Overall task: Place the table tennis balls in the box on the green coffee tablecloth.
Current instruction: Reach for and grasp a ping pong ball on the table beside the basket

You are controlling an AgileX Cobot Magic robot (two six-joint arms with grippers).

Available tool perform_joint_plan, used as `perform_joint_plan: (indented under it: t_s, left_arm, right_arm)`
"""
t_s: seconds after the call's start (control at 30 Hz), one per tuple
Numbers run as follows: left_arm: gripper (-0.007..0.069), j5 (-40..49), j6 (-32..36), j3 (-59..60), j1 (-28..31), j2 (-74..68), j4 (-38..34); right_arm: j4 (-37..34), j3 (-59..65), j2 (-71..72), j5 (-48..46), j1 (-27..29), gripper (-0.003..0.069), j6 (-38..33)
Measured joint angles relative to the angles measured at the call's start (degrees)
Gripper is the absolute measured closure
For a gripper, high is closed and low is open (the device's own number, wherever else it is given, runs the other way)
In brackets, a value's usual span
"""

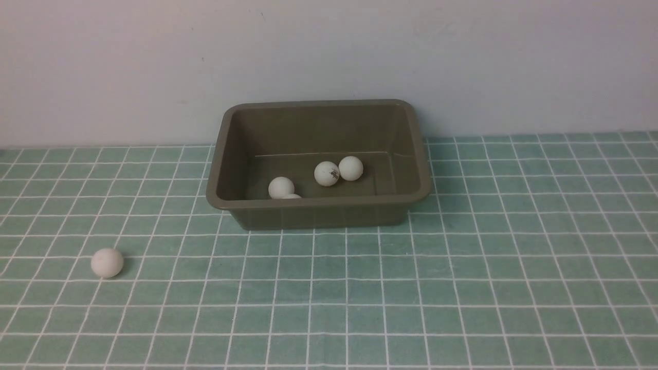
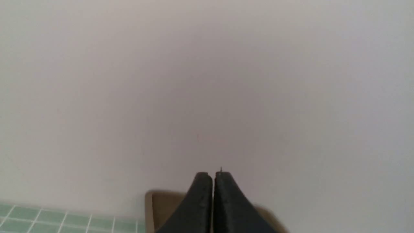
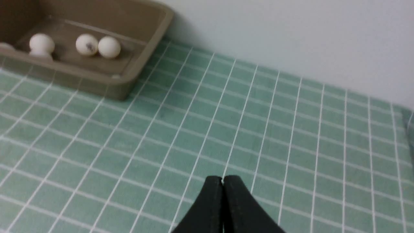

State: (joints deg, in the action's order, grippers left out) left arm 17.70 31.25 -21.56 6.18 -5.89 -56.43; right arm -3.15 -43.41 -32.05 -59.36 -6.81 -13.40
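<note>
While most of the visible table tennis balls sit inside the box (image 1: 318, 208), one lone ball (image 1: 107, 262) rests out on the green coffee tablecloth (image 1: 462, 288), well apart from the box and toward the near left of the front view. The box stands upright on the cloth against the pale wall (image 1: 329, 51), its long side facing the camera. On its floor a ball with a dark logo (image 1: 326, 173) touches a plain ball (image 1: 350, 168) just to its right. Nearer the front wall of the box lies a third ball (image 1: 281, 187), and beside it the top of a fourth ball (image 1: 291, 196) peeks over the rim, mostly hidden. The left pincer (image 2: 213, 176) has its black jaws pressed together with nothing between them; it points at the wall, and a corner of the box shows just behind its tips. The right pincer (image 3: 222, 178) is likewise closed and empty, hanging over the cloth to the right of the box, well apart from it
</note>
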Motion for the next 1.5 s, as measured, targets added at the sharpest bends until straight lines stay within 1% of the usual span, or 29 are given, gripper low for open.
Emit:
perform_joint_plan:
  t_s: [0.03, 0.13, 0.2, 0.27, 0.33, 0.4, 0.43, 0.53, 0.57, 0.6, 0.63, 0.67, 0.7, 0.77, 0.83, 0.87, 0.93, 1.2, 1.33, 1.5]
  left_arm:
    - [0.0629, 4.36, 2.11, -1.49, 0.0, -3.59, 1.7]
    - [0.0629, 9.2, 3.02, -4.44, 0.0, -11.41, 7.25]
    - [0.0629, 11.08, 2.22, -5.98, 0.0, -17.02, 10.49]
    - [0.0629, 12.03, -0.35, -8.11, 0.0, -22.08, 14.51]
    - [0.0629, 12.5, -3.63, -10.31, 0.0, -27.32, 18.23]
    - [0.0629, 14.23, -10.47, -14.8, 0.0, -36.25, 24.64]
    - [0.0629, 14.86, -11.93, -15.8, 0.0, -38.01, 26.21]
    - [0.0628, 19.93, -20.18, -22.14, 0.0, -48.73, 37.12]
    - [0.0627, 22.1, -22.5, -23.77, 0.0, -52.32, 39.77]
    - [0.0625, 23.73, -23.58, -25.4, 0.0, -54.1, 42.37]
    - [0.0624, 25.88, -26.09, -28.14, 0.0, -58.47, 45.7]
    - [0.0621, 27.49, -27.47, -29.23, 0.0, -60.2, 47.31]
    - [0.0614, 29.67, -28.75, -31.43, 0.0, -63.72, 50.92]
    - [0.0606, 32.23, -30.65, -34.2, 0.0, -68.05, 54.0]
    - [0.0585, 36.58, -32.97, -39.16, 0.0, -76.55, 57.54]
    - [0.0569, 39.21, -33.57, -42.87, 0.0, -81.37, 58.68]
    - [0.0543, 42.19, -33.32, -46.98, 0.0, -87.41, 58.59]
    - [0.0449, 49.24, -28.59, -59.65, 0.0, -101.78, 54.02]
    - [0.0404, 50.83, -27.97, -64.86, 0.0, -105.32, 53.7]
    - [0.0383, 51.26, -27.92, -66.85, 0.0, -105.65, 53.7]
  right_arm:
    - [0.0, 1.09, 0.78, -0.17, 0.0, 0.0675, 0.0]
    - [0.0, 4.78, 2.83, -0.48, 0.0, 0.0675, 0.09]
    - [-0.06, 6.73, 4.26, -0.55, 0.0, 0.0675, 0.14]
    - [-0.33, 8.0, 5.41, -0.79, 0.0, 0.0675, 0.14]
    - [-1.19, 9.24, 6.97, -1.02, 0.0, 0.0675, 0.14]
    - [-2.02, 9.75, 7.72, -1.26, 0.0, 0.0675, 0.14]
    - [-2.47, 9.86, 7.97, -1.41, 0.0, 0.0675, 0.14]
    - [-3.5, 9.98, 8.61, -1.75, 0.0, 0.0676, 0.14]
    - [-3.81, 10.04, 8.78, -1.88, 0.0, 0.0676, 0.14]
    - [-4.29, 10.04, 8.8, -2.0, 0.0, 0.0676, 0.14]
    - [-4.61, 10.04, 8.87, -2.17, 0.0, 0.0676, 0.14]
    - [-4.89, 10.08, 8.87, -2.31, 0.0, 0.0676, 0.14]
    - [-5.19, 10.08, 8.87, -2.44, 0.0, 0.0676, 0.14]
    - [-5.93, 10.08, 8.87, -2.74, 0.0, 0.0676, 0.14]
    - [-6.44, 10.08, 8.87, -3.08, 0.0, 0.0676, 0.14]
    - [-6.51, 10.08, 8.87, -3.16, 0.0, 0.0676, 0.14]
    - [-6.7, 10.08, 8.87, -3.51, 0.0, 0.0676, 0.14]
    - [-6.92, 10.08, 8.87, -4.96, 0.0, 0.0676, 0.14]
    - [-6.92, 10.08, 8.87, -5.27, 0.0, 0.0676, 0.14]
    - [-6.92, 10.08, 8.87, -5.58, 0.0, 0.0676, 0.14]
